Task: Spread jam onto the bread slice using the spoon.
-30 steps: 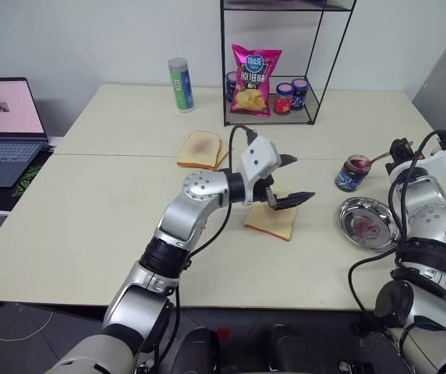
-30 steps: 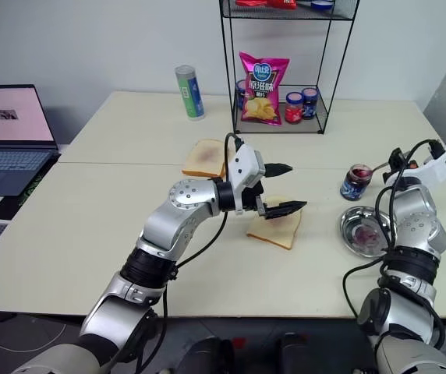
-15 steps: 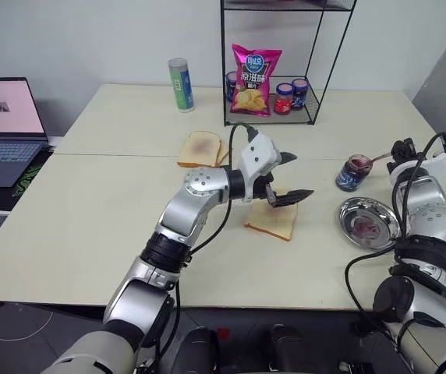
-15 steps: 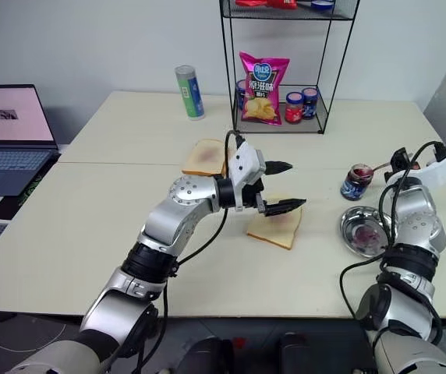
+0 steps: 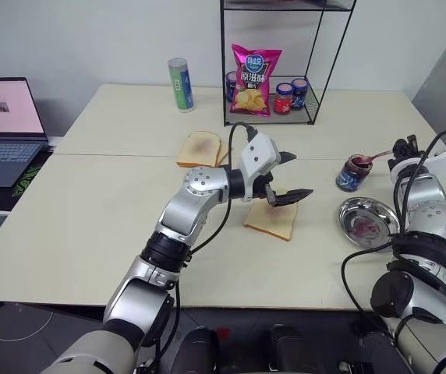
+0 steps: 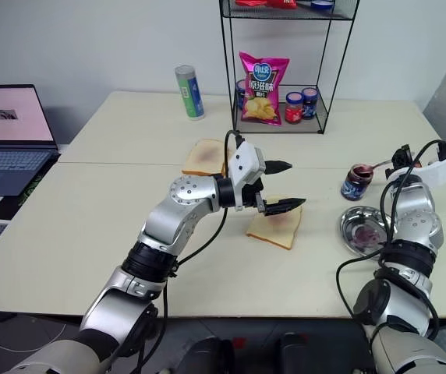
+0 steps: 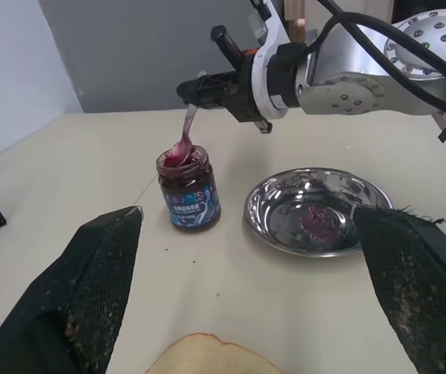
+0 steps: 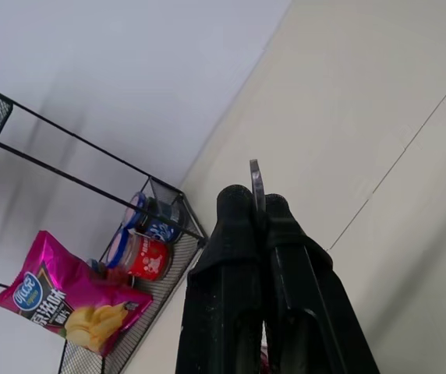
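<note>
The right gripper [image 7: 207, 89] is clenched on the spoon [image 7: 184, 139], a slim, stiff, slippery handle with its bowl dipped in the jam jar [image 7: 188, 191]. At the jar's nine o'clock, the left gripper [image 5: 289, 178] hangs released above the soft, tearable bread slice [image 5: 270, 222].

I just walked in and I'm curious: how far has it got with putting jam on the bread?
The jar is already open. Right now the right gripper holds the spoon, its bowl dipped in the jar's jam. The left gripper hovers open over the bread slice, which looks plain. Carrying the jam over and spreading it remain.

Shiny metal spoon [image 7: 184, 134]; glossy metal dish [image 7: 316, 210]; matt table [image 5: 90, 210].
</note>
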You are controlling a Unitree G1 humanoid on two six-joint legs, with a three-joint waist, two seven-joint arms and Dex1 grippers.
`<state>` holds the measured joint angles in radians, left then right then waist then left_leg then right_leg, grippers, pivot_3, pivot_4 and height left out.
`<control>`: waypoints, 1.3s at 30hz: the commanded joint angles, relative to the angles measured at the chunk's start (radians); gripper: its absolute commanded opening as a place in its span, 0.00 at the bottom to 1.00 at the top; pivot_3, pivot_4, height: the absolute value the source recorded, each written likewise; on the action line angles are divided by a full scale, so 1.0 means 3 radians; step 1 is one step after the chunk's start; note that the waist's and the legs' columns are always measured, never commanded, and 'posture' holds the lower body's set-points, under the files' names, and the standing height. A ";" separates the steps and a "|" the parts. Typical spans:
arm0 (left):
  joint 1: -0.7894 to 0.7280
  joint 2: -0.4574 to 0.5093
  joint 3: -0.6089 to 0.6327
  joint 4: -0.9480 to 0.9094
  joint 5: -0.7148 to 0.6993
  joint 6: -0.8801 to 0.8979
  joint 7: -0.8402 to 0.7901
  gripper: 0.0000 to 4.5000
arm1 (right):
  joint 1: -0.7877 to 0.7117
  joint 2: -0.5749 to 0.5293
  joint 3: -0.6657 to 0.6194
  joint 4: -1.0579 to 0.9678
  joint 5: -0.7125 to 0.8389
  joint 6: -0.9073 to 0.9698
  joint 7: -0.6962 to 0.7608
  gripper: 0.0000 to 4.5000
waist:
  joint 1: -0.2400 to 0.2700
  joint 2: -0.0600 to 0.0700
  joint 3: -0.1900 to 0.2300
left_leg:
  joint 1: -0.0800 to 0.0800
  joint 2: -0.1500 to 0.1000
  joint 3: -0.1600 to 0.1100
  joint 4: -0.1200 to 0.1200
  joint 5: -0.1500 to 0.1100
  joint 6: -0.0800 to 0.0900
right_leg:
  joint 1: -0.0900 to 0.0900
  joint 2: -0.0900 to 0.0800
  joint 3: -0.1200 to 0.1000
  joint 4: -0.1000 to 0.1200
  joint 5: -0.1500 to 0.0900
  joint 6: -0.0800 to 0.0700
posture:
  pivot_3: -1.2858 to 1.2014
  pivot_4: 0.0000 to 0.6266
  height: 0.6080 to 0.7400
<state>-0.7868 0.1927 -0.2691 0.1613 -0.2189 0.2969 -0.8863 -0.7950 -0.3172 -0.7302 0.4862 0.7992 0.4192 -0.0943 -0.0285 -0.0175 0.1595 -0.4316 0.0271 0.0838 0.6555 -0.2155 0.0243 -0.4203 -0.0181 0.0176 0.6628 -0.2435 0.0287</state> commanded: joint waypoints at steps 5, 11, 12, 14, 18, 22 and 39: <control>-0.0140 -0.0104 0.0123 -0.0116 -0.0179 -0.0039 -0.0078 1.00 | 0.0000 0.0058 -0.0141 -0.0348 0.0194 -0.0134 -0.0119 0.00 | 0.0000 0.0000 0.0000 | 0.0000 0.0000 0.0000 0.0000 0.0000 0.0000 | 0.0000 0.0000 0.0000 0.0000 0.0000 0.0000 | 0.52 0.24 1.00; -0.0224 -0.0138 0.0140 -0.0148 -0.0273 0.0001 -0.0163 1.00 | 0.0127 0.0168 -0.0279 -0.0727 0.0435 -0.0186 -0.0259 0.00 | 0.0002 0.0000 0.0000 | -0.0001 -0.0001 -0.0001 -0.0001 0.0000 0.0000 | 0.0000 0.0000 -0.0001 -0.0002 0.0000 0.0000 | 0.52 0.24 1.00; -0.0227 -0.0138 0.0147 -0.0143 -0.0280 0.0004 -0.0167 1.00 | 0.0159 0.0192 -0.0274 -0.0816 0.0473 -0.0167 -0.0295 0.00 | 0.0000 0.0000 0.0000 | -0.0001 -0.0001 -0.0001 -0.0001 0.0000 0.0000 | 0.0000 0.0000 -0.0001 -0.0001 0.0000 0.0000 | 0.52 0.24 1.00; -0.0228 -0.0135 0.0156 -0.0136 -0.0285 -0.0001 -0.0170 1.00 | 0.0227 0.0227 -0.0216 -0.1003 0.0512 -0.0111 -0.0336 0.00 | -0.0001 0.0000 0.0000 | -0.0001 0.0000 -0.0001 -0.0001 0.0000 0.0000 | -0.0001 0.0000 0.0000 -0.0001 0.0000 0.0001 | 0.52 0.24 1.00; -0.0158 -0.0038 0.0199 -0.0191 -0.0306 -0.0015 -0.0218 1.00 | 0.0315 0.0345 -0.0054 -0.1442 0.0679 0.0053 -0.0453 0.00 | -0.0017 0.0002 0.0000 | -0.0001 0.0003 -0.0001 -0.0001 0.0000 0.0000 | -0.0002 0.0000 0.0001 0.0000 0.0000 0.0001 | 0.52 0.24 1.00; 0.0173 0.0243 0.0282 -0.0520 -0.0373 0.0088 -0.0296 1.00 | 0.0468 0.0504 0.0264 -0.2021 0.0920 0.0365 -0.0601 0.00 | -0.0041 0.0007 -0.0003 | 0.0000 0.0007 0.0000 -0.0005 0.0000 0.0000 | -0.0004 0.0000 0.0001 0.0002 -0.0002 -0.0002 | 0.52 0.24 1.00; 0.2598 0.1100 0.0941 -0.2563 -0.0765 0.0725 0.0323 1.00 | 0.1355 0.0636 0.1935 -0.3058 0.0836 0.1082 -0.0355 0.00 | 0.0008 0.0003 -0.0005 | 0.0002 0.0003 -0.0003 -0.0022 0.0002 -0.0002 | -0.0002 -0.0014 -0.0003 -0.0015 -0.0006 -0.0010 | 0.52 0.24 1.00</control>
<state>-0.0458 0.5237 0.0068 -0.5395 -0.4430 0.5175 -0.8252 -0.4002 -0.0972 -0.1798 -0.3856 1.1017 0.7564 -0.2595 -0.0260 -0.0166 0.1581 -0.4306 0.0283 0.0836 0.6488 -0.2147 0.0238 -0.4203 -0.0224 0.0171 0.6565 -0.2453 0.0252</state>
